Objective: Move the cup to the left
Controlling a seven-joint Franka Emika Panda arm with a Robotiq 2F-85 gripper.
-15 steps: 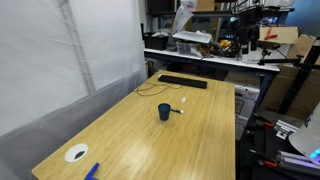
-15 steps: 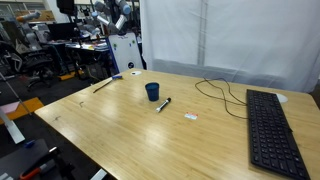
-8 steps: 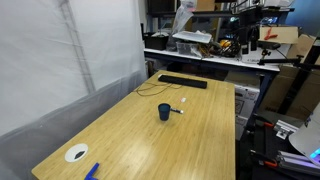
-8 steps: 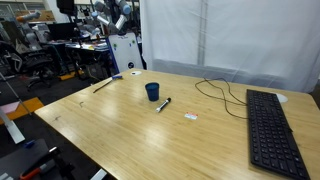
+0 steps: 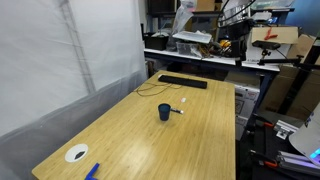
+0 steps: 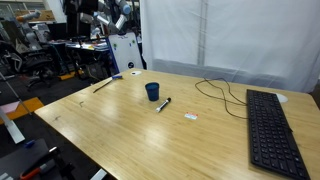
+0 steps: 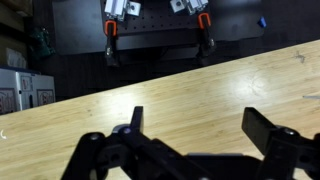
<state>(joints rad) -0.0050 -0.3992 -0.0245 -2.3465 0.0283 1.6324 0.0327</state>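
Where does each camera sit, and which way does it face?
Exterior view: beyond the table end far from the keyboard, looking along the table; gripper at upper right.
Exterior view: by the keyboard end, looking across the table; gripper at upper left.
Wrist view: above the table, facing its edge; open end effector shows below.
Both exterior views share the cup.

Robotics lab or workshop bay. A white curtain (image 5: 60, 60) screens one long side of the wooden table (image 5: 150, 140). Behind the table's far end is a workbench (image 5: 200, 58) piled with gear and cardboard boxes (image 5: 283, 36). A black keyboard (image 5: 182, 82) lies on the table, office chairs (image 6: 28, 62) stand beyond it, and red clamps (image 7: 112, 32) sit past its edge.
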